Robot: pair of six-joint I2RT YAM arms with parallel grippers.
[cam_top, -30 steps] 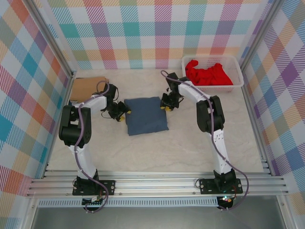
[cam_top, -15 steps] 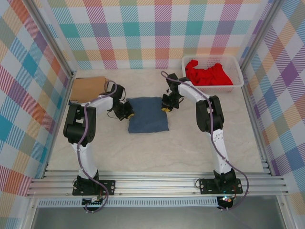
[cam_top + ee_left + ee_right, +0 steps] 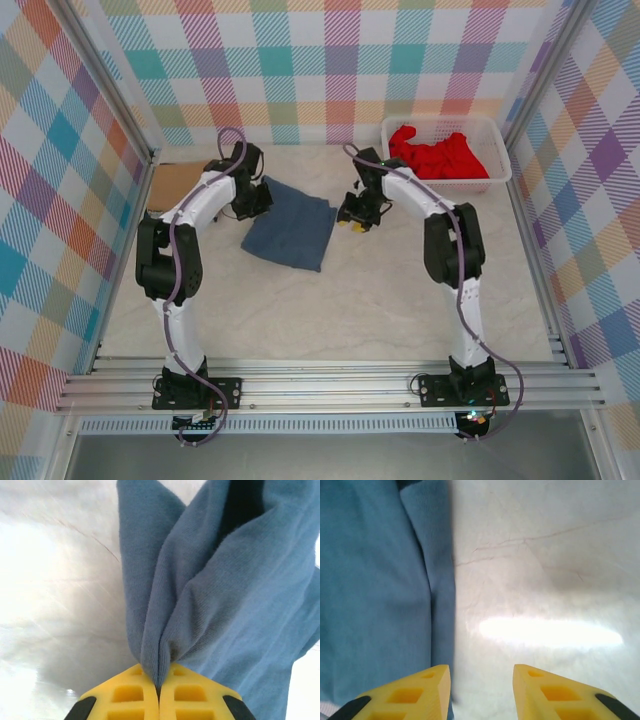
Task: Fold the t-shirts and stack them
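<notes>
- Item: slate blue t-shirt [image 3: 290,232], folded into a rough rectangle. It lies askew on the table [image 3: 400,300] between the two arms, its far-left corner drawn up toward the left gripper [image 3: 250,197].
- Left gripper, wrist view [image 3: 159,682]: yellow jaws pressed together on a gathered pleat of the blue cloth, with several layers caught in the pinch.
- Right gripper [image 3: 481,685]: jaws apart with nothing between them, hovering over bare table just beside the shirt's right edge.
- Tan-brown t-shirt [image 3: 178,185]: flat at the far left of the table, partly hidden behind the left arm. It looks like the base of the stack.
- Red t-shirt [image 3: 435,155]: crumpled in the white slotted basket [image 3: 497,170] at the far right corner, not yet folded.
- Handling, judged: light, limp knit with no stiffness. It drapes and sags from any single hold, and the matte weave should grip well against the pads.
- Risk, judged: hauled by one corner, the loose layers may slide apart and the fold may open.
- Best hold, judged: a folded edge with every layer pinched through, and a second grip on the opposite edge to carry it level.
</notes>
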